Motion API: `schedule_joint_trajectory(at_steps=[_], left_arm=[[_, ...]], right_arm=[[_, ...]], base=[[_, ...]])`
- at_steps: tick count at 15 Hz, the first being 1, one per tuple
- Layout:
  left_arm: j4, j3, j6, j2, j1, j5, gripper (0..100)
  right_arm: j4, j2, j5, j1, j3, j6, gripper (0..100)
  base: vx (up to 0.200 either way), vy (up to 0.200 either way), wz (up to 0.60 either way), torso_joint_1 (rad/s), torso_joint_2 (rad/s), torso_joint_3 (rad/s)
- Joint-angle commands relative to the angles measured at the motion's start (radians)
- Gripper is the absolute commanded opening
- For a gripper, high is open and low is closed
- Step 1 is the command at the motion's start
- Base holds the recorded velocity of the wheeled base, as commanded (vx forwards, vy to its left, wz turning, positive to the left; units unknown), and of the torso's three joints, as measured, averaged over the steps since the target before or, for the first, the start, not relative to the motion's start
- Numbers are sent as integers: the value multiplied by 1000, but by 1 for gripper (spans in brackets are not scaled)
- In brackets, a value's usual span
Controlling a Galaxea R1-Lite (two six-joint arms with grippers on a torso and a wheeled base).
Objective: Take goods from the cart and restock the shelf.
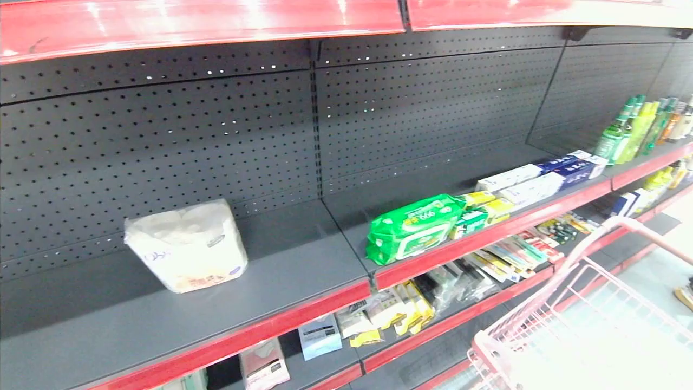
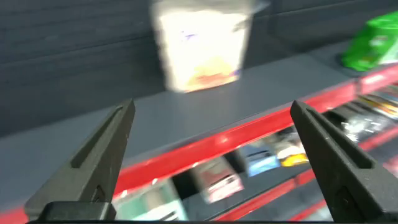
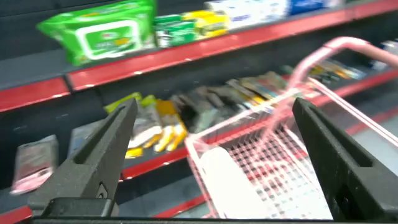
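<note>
The matte grey shelf (image 1: 303,271), red-lipped and perforated behind, is facing the pink wire cart (image 1: 547,303) at lower right, open board is lying between the soft white tissue pack (image 1: 187,246) and the crinkly green wipes pack (image 1: 414,227) (at the front edge), and the left gripper (image 2: 211,107) and right gripper (image 3: 214,104) are gaping wide, holding nothing.

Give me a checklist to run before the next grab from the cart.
1. Left gripper open, empty: ok.
2. Right gripper open, empty: ok.
3. Cart in view beside the shelf: ok.
4. Goods in the cart: cannot tell; the pale shape inside is blurred.
5. Free shelf space between tissue pack and green wipes pack: ok.
</note>
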Motion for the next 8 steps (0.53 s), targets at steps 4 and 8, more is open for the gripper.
schedule_joint_trajectory(at_steps=[4, 8], left_arm=[[0, 0, 0, 1, 0, 0, 100], [0, 0, 0, 1, 0, 0, 100]], right_arm=[[-2, 1, 2, 0, 0, 3, 100], [0, 1, -1, 0, 1, -2, 100]], base=[[0, 0, -600, 1, 4, 1], [0, 0, -600, 2, 5, -1]])
